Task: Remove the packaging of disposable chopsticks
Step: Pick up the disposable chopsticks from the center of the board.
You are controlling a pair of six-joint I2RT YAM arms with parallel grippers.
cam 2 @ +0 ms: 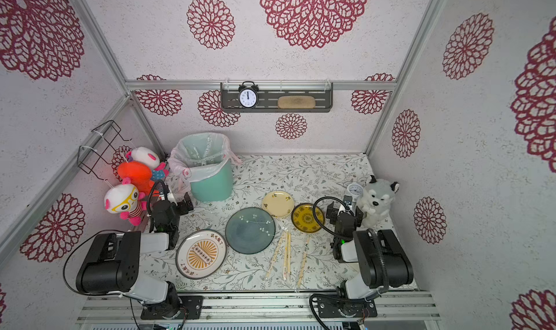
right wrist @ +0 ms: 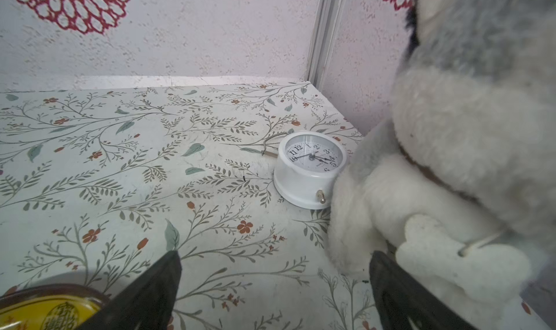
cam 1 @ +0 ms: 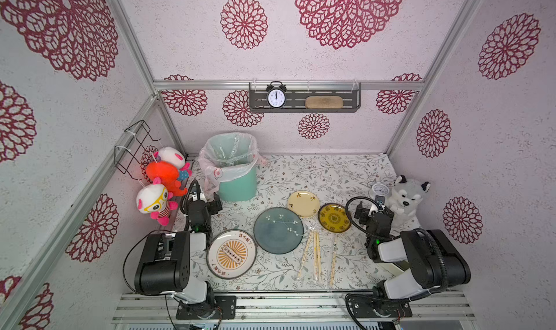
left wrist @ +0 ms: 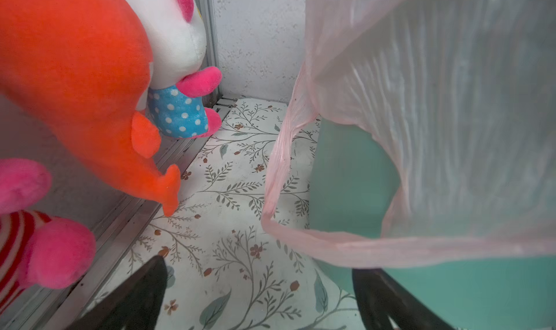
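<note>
Three pairs of disposable chopsticks lie side by side near the table's front edge, pale tan sticks in both top views point(cam 1: 316, 254) point(cam 2: 287, 254). Each still sits in its packaging, a clear crinkly sleeve point(cam 1: 334, 260); the rightmost sleeve shows a small white patch. My left gripper point(cam 1: 216, 205) point(left wrist: 260, 268) is open and empty at the far left, beside the teal bin point(cam 1: 237, 188). Far right, by the husky plush point(cam 1: 406, 199), my right gripper point(cam 1: 361, 214) point(right wrist: 275, 256) is also open and empty. Both are well away from the chopsticks.
The bin's pinkish liner bag point(left wrist: 421, 133) hangs close to the left fingers. A blue-grey plate point(cam 1: 278, 230), a white-and-orange plate point(cam 1: 231, 253), a cream plate point(cam 1: 304, 203) and a yellow-brown plate point(cam 1: 334, 221) lie mid-table. Plush toys point(cam 1: 164, 175) hang left. A white clock point(right wrist: 310, 169) sits by the husky.
</note>
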